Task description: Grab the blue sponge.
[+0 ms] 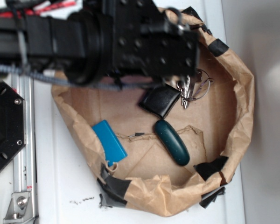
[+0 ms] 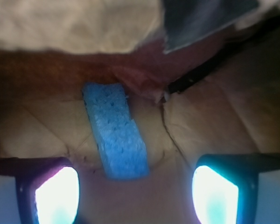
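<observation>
The blue sponge [image 2: 115,133] is a pale blue porous foam strip. It lies on brown paper in the wrist view, running from upper left to lower centre. My gripper [image 2: 136,186] is open. Its two fingertips [image 2: 56,193] show at the bottom left and right, and the near end of the sponge lies just ahead of the gap between them, a little left of centre, touching neither. In the exterior view the black arm [image 1: 130,37] hangs over the back of the paper nest and hides the sponge.
A crumpled brown paper nest [image 1: 242,107] with black tape walls in everything. Inside lie a smooth bright blue box [image 1: 109,140], a dark teal oval case [image 1: 171,142], a black square object [image 1: 159,100] and a wire key ring [image 1: 198,88].
</observation>
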`<state>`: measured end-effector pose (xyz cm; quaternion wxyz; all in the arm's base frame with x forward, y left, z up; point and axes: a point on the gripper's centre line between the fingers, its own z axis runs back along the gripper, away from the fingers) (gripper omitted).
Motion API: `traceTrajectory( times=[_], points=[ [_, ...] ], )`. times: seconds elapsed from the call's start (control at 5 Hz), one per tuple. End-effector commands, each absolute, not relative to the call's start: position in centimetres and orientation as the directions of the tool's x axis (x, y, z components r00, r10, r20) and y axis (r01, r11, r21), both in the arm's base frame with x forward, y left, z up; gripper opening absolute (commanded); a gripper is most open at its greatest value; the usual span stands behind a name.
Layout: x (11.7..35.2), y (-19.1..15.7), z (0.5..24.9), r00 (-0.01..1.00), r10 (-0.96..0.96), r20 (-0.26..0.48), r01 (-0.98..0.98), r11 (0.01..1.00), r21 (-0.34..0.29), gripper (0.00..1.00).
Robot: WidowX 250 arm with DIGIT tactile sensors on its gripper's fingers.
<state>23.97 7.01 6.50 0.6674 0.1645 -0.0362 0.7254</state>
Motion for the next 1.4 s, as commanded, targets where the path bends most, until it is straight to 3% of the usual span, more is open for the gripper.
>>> traceTrajectory(
  times=[0.0, 0.6, 0.8, 1.2],
  points=[
    [22.9, 9.2, 5.8, -0.049, 0.964, 0.260, -0.981, -0.096, 0.171, 1.00],
    [22.9, 9.2, 5.8, -0.049, 0.964, 0.260, -0.981, -0.096, 0.171, 1.00],
    [22.9, 8.5, 4.9, -0.061, 0.944, 0.323, -0.980, -0.119, 0.162, 1.00],
    [22.5, 7.3, 6.2, -0.063, 0.908, 0.413, -0.996, -0.081, 0.027, 1.00]
  ],
)
